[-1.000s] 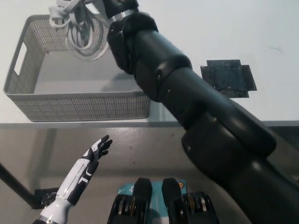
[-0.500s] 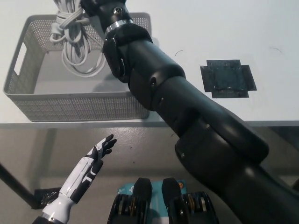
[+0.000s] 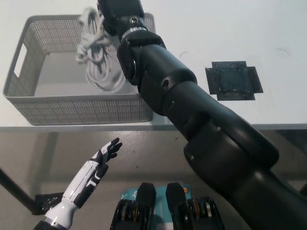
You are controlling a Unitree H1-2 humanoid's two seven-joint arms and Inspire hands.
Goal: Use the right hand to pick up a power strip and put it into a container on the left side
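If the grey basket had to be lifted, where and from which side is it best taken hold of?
Probably at the slot handle cut into the basket's left end wall, coming from the left. That opening gives fingers a rim to hook, and that end is free. The right arm and the hanging white cable crowd the right end. The left robot hand rests open below the table edge.
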